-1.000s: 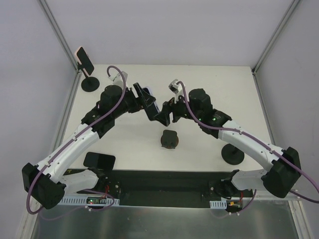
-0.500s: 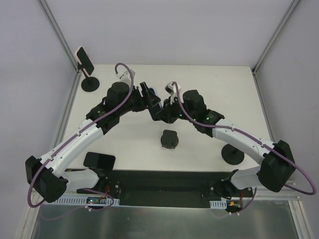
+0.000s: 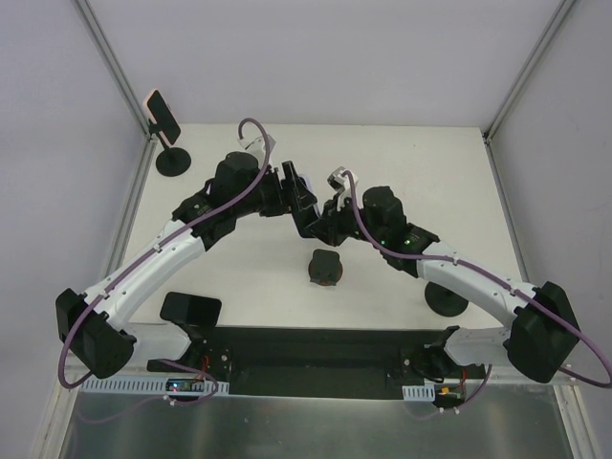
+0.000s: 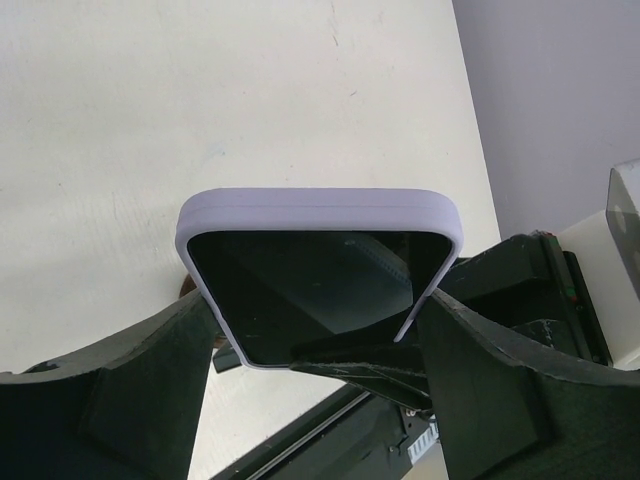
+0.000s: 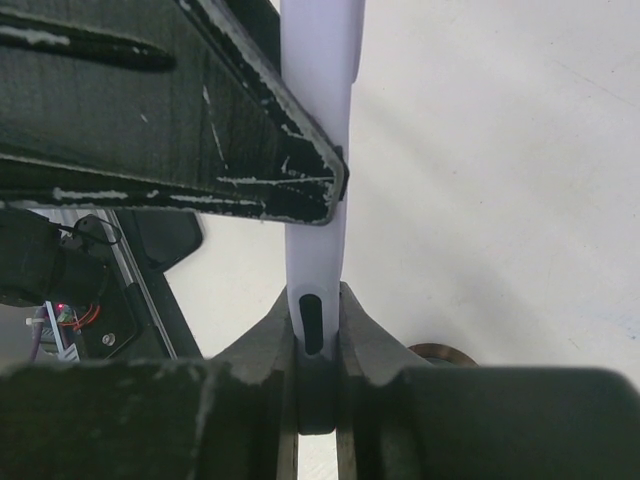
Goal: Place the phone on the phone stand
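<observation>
phone [image 4: 315,215]: lilac case, glossy black screen, between the jaws | left gripper [image 4: 315,320]: matt black | right gripper [image 5: 313,310]: black, finger edges flecked with pale scuffs | table [image 4: 150,120]: plain off-white, beyond the jaws | left arm [image 3: 153,263]: white links, black joints

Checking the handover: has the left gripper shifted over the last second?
Yes. The left gripper moved slightly right, away from the far-left stand.
</observation>
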